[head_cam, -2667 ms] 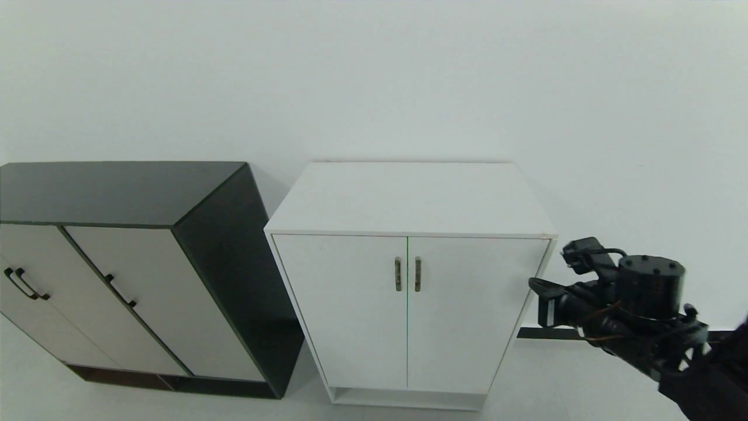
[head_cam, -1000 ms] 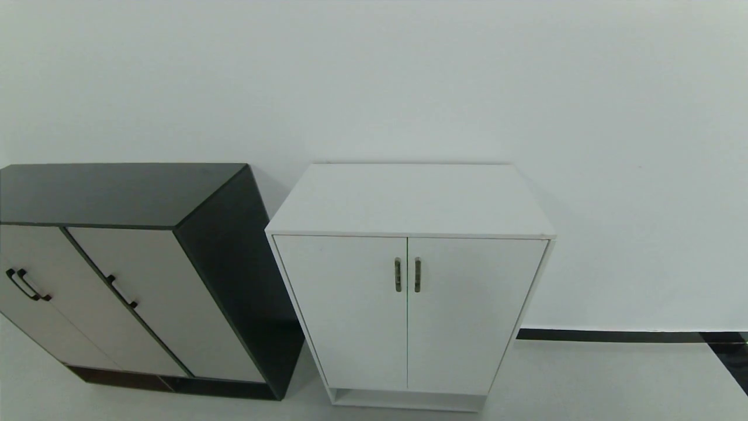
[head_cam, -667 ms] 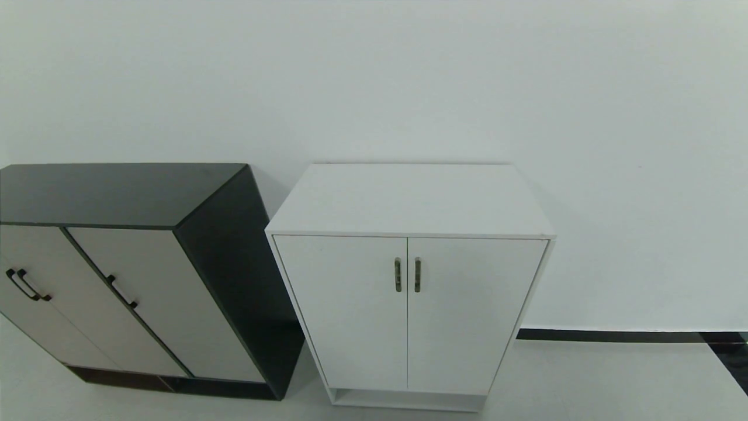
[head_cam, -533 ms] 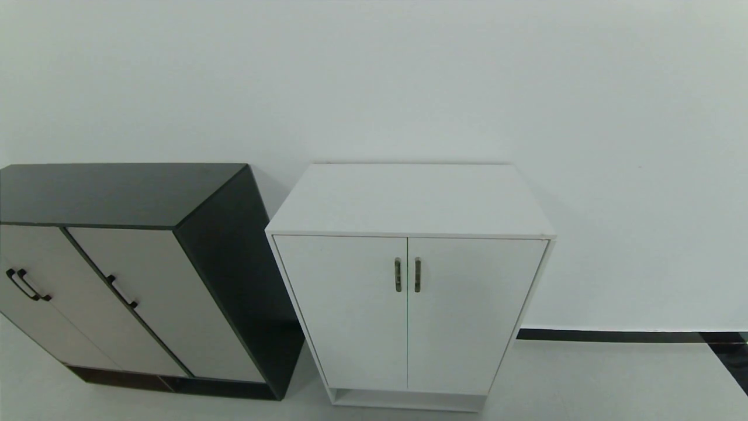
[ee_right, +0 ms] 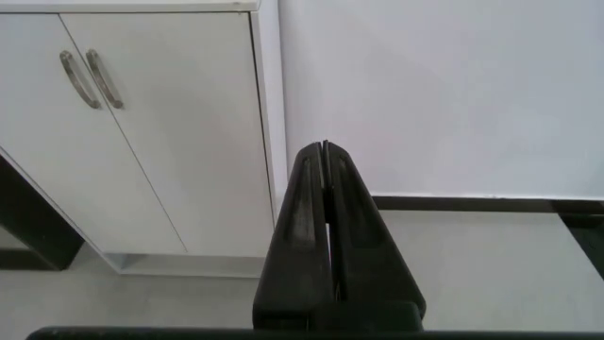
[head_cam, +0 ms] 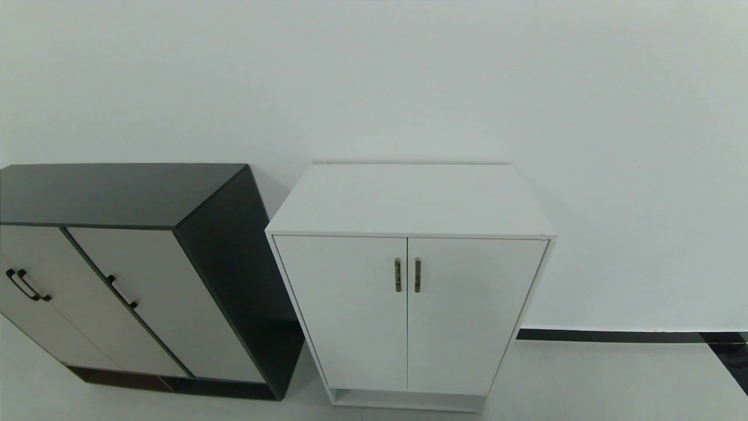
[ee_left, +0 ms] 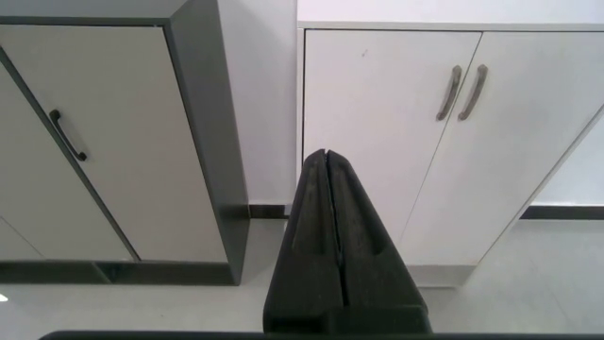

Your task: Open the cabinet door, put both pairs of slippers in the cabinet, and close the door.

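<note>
Well, the white cabinet [head_cam: 409, 199] stands on the floor [head_cam: 608, 380] by the wall [head_cam: 374, 82], doors [head_cam: 350, 316] shut. Left tool [ee_left: 327, 162] and right tool [ee_right: 325, 156] are pinched together, empty. Are the slippers inside? I cannot tell.

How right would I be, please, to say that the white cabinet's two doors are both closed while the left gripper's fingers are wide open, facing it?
Not quite. On the white cabinet both doors are indeed closed, and the left gripper does face it. But that gripper is shut, not wide open: its fingers are pressed together with only a thin seam between them, as the left wrist view shows.
</note>
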Controlling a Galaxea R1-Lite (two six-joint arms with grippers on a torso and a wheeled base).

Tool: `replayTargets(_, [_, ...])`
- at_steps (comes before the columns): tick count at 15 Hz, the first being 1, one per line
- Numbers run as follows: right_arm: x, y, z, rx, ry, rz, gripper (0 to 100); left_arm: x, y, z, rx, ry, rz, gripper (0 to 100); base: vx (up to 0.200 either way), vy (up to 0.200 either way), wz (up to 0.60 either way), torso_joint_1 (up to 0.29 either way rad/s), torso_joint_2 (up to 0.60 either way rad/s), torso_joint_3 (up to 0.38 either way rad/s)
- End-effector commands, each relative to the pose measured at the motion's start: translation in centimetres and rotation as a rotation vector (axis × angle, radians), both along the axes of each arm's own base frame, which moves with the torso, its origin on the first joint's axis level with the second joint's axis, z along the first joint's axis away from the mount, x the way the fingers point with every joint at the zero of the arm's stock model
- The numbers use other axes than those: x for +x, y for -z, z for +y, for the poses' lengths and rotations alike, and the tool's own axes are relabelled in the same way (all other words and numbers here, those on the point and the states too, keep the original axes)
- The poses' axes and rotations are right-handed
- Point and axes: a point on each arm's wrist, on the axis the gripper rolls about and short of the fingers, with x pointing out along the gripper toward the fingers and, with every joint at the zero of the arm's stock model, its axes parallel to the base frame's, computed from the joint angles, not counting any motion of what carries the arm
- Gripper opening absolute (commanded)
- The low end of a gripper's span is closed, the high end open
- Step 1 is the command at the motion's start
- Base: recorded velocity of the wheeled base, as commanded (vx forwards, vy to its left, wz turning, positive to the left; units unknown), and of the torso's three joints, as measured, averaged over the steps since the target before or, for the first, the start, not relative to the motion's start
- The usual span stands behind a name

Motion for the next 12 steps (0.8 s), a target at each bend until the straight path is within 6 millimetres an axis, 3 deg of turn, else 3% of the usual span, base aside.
replayTargets(1, [-0.01,0.04,0.0,0.002,0.0,0.0,0,0.01,-0.01,0.0,0.0,0.0,0.001,0,0.0,0.0,0.0,0.0,0.0,0.0])
replayTargets(12, [-0.01,0.02,0.0,0.012,-0.001,-0.001,0,0.01,-0.01,0.0,0.0,0.0,0.001,0,0.0,0.0,0.0,0.0,0.0,0.0])
